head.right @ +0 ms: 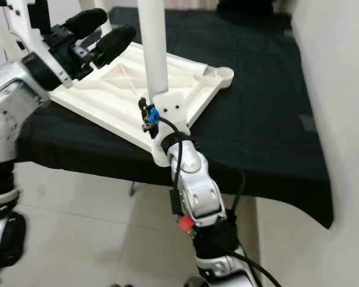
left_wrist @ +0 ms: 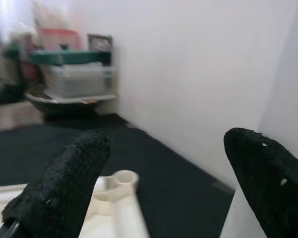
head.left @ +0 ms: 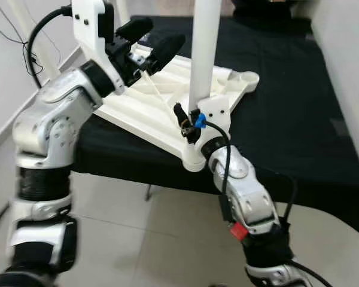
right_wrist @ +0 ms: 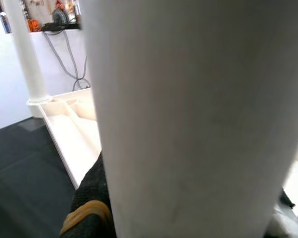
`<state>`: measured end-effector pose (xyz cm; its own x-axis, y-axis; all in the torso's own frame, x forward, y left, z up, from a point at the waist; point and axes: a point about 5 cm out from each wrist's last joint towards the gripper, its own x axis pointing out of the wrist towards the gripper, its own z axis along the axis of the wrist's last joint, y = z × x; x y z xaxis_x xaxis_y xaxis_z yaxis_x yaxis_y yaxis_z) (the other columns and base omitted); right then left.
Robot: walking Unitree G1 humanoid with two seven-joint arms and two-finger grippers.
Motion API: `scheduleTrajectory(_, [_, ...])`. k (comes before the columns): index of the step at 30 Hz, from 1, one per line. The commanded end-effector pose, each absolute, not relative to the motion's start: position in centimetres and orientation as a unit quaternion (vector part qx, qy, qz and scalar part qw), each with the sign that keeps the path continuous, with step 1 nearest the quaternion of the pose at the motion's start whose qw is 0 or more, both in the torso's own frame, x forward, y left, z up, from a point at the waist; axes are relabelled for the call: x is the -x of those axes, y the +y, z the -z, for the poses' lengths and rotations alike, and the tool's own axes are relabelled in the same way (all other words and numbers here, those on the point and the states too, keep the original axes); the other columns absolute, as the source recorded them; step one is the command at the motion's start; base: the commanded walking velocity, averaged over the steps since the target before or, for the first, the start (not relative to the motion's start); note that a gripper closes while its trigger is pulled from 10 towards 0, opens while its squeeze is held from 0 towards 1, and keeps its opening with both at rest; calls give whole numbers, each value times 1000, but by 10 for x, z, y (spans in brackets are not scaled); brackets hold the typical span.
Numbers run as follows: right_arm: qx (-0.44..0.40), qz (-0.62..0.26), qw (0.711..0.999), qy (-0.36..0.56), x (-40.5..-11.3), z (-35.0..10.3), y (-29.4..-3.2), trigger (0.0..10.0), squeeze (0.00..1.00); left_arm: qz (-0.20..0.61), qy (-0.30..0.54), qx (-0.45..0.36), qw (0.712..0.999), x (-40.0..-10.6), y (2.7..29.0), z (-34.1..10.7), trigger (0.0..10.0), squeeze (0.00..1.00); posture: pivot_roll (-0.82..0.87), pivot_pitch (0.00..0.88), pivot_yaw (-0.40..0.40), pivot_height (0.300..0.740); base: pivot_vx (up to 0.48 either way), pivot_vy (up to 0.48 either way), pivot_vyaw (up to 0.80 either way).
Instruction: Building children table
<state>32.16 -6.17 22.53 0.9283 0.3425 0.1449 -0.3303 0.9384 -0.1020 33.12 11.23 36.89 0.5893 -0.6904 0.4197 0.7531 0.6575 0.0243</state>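
Reaching up from below the near edge of the black worktop (head.left: 299, 119), the right arm carries its right claw (head.left: 194, 122) against a white table leg (head.left: 203, 48) that stands upright at the near corner of the white tabletop (head.left: 161, 101). That claw is clenched on the table leg; in the right wrist view the leg (right_wrist: 198, 119) crowds the foreground, with a black finger (right_wrist: 92, 193) pressed against it. A blue clip (head.left: 199, 121) and a black cable (head.left: 227, 155) sit at the wrist just beside the leg's base.

The tabletop lies upside down on the worktop, ribbed underside up, with its near corner at the worktop's edge. A round socket (head.left: 249, 76) shows at its far right corner.

Farther back on the left, the left claw (head.left: 148, 40) hovers over the far left part of the tabletop, released, its two black fingers (left_wrist: 64, 188) spread apart and gripping nothing. Another white leg (right_wrist: 26, 54) stands at a far corner of the tabletop. Beyond, blurred storage boxes (left_wrist: 77, 79) sit against a white wall (left_wrist: 198, 74)
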Motion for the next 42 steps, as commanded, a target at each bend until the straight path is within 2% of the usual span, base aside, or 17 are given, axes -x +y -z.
scheduleTrajectory(1, [34,-178,983,35,-322,-177,-60,10000,0,455,-165,74,872,-333,96,-365,10000,0,11,199,57,740,0,0,0])
scheduleTrajectory(2, [34,-178,983,35,-322,-177,-60,10000,0,455,-165,74,872,-333,96,-365,10000,0,11,199,57,740,0,0,0])
scheduleTrajectory(4, [33,-179,983,34,-322,-177,-59,10000,0,521,-146,78,838,-327,78,-367,10000,0,9,198,59,740,0,0,0])
scheduleTrajectory(5, [33,-179,983,34,-322,-177,-59,10000,0,521,-146,78,838,-327,78,-367,10000,0,9,198,59,740,0,0,0])
scheduleTrajectory(7, [33,-180,983,33,-321,-177,-58,10000,0,560,-145,74,812,-322,69,-373,10000,0,6,200,67,740,0,0,0])
scheduleTrajectory(9, [33,-181,982,32,-320,-178,-58,10000,0,563,-158,62,809,-321,69,-379,10000,0,7,200,70,740,0,0,0])
scheduleTrajectory(13, [32,-180,983,32,-320,-177,-58,10000,0,565,-165,61,806,-323,75,-387,10000,0,10,202,71,740,0,0,0])
scheduleTrajectory(17, [29,-184,982,34,-320,-177,-56,10000,0,609,-183,41,771,-307,93,-398,10000,0,19,205,69,740,0,0,0])
scheduleTrajectory(18, [29,-184,982,34,-320,-177,-56,10000,0,609,-183,41,771,-307,93,-398,10000,0,19,205,69,740,0,0,0])
scheduleTrajectory(20, [28,-187,981,33,-319,-176,-54,10000,0,638,-192,17,745,-295,100,-400,10000,0,21,207,70,740,0,0,0])
scheduleTrajectory(26, [26,-189,981,33,-320,-177,-53,10000,0,656,-217,-6,722,-279,117,-407,10000,0,20,207,65,740,0,0,0])
scheduleTrajectory(29, [26,-190,981,33,-320,-177,-53,10000,0,647,-221,-13,729,-279,119,-408,10000,0,20,208,65,740,0,0,0])
scheduleTrajectory(31, [26,-191,981,32,-320,-177,-53,10000,0,613,-224,-27,757,-285,119,-407,10000,0,18,207,63,740,0,0,0])
scheduleTrajectory(32, [26,-191,981,32,-320,-177,-53,10000,0,613,-224,-27,757,-285,119,-407,10000,0,18,207,63,740,0,0,0])
scheduleTrajectory(33, [26,-191,981,32,-320,-177,-53,10000,0,596,-218,-41,772,-290,116,-404,10000,0,18,206,61,740,0,0,0])
scheduleTrajectory(42, [25,-193,980,28,-320,-179,-53,10000,0,558,-196,-28,806,-315,92,-394,10000,0,16,207,63,740,0,0,0])
